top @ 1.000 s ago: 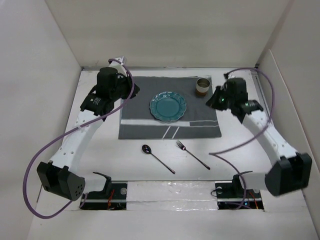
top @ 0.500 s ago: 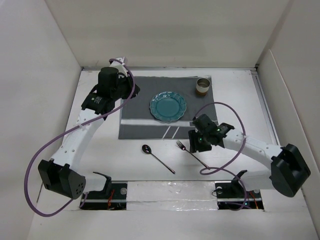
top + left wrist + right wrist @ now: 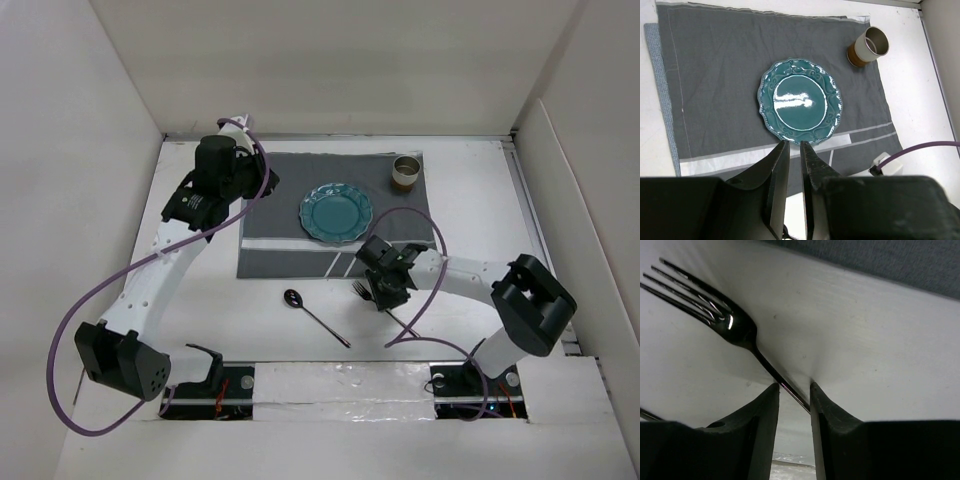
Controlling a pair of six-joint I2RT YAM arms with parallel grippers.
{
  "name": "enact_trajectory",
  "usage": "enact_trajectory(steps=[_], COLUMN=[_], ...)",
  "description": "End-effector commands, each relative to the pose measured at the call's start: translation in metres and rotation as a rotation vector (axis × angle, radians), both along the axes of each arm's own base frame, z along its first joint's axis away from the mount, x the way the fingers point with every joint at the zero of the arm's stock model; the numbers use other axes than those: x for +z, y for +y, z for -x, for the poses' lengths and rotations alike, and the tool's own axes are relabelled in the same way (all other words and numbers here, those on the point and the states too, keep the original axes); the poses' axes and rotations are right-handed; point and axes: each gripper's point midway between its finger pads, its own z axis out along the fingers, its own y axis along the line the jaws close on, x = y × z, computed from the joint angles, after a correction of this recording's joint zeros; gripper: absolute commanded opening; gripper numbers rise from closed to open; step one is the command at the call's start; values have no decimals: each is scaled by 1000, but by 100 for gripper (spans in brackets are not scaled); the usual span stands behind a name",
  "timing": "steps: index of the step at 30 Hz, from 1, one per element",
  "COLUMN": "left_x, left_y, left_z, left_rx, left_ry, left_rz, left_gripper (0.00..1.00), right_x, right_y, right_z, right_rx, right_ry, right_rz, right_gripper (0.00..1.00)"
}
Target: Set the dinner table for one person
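Dinner table (image 3: 470,190), large flat matte-white surface, fills the frame's middle. On it, upper centre: dark grey striped cloth placemat (image 3: 290,200) bearing a teal scalloped plate (image 3: 337,213) and a brown-banded cup (image 3: 406,172). Lower centre, off the mat: black metal spoon (image 3: 293,298) and fork (image 3: 735,325). Right gripper (image 3: 794,387), earlier beside the cup, now straddles the fork's handle, jaws slightly apart. Left gripper (image 3: 794,145), unmoved at upper left, shows a narrow gap and holds nothing.

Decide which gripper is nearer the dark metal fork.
Right. The right gripper is at the dark metal fork, fingers either side of its handle; the left gripper hangs far off above the grey striped placemat.
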Motion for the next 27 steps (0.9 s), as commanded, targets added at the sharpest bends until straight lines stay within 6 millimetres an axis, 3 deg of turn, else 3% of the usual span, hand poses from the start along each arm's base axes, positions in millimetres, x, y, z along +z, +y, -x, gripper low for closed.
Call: enact_trajectory(steps=[1, 6, 9, 10, 12, 14, 17, 18, 19, 21, 22, 23, 24, 25, 26, 27], left_x=[16, 15, 14, 13, 13, 12, 24, 36, 45, 63, 72, 85, 85, 84, 83, 75], left_y=[2, 4, 5, 6, 7, 8, 10, 11, 11, 10, 9, 9, 11, 12, 12, 16], left_z=[4, 4, 5, 6, 7, 8, 10, 11, 11, 12, 12, 13, 14, 14, 15, 17], left_rx=[0, 11, 17, 21, 24, 28, 38, 53, 54, 66, 73, 81, 97, 120, 125, 146], left_ry=[-58, -57, -56, -54, -51, -50, -70, -79, -96, -117, -128, -145, -128, -105, -92, -66], left_rz=[11, 9, 9, 10, 9, 7, 17, 35, 42, 88, 109, 134, 140, 161, 164, 155], left_gripper=[13, 13, 13, 13, 13, 13, 14, 18, 18, 22, 24, 26, 28, 29, 29, 29], right_x=[0, -15, -16, -14, -4, 20, 74, 114, 108, 124, 149, 136, 142, 175, 157, 159], right_y=[8, 13, 17, 20, 22, 28, 43, 70, 70, 89, 110, 125, 139, 159, 174, 181], right_z=[-13, -4, -1, 2, 4, 3, -14, -36, -36, -61, -80, -92, -101, -125, -140, -153], right_rx=[19, 51, 56, 65, 65, 70, 62, 77, 78, 62, 60, 61, 68, 59, 58, 52], right_ry=[-53, -19, -9, -11, -13, -45, -134, -218, -206, -230, -273, -237, -240, -305, -295, -304], right_rz=[29, 56, 55, 54, 49, 13, -58, -144, -129, -186, -254, -246, -267, -337, -314, -323], right_gripper=[33, 21, 6, 0, 0, 0, 0, 0, 0, 0, 0, 0, 0, 0, 0, 0])
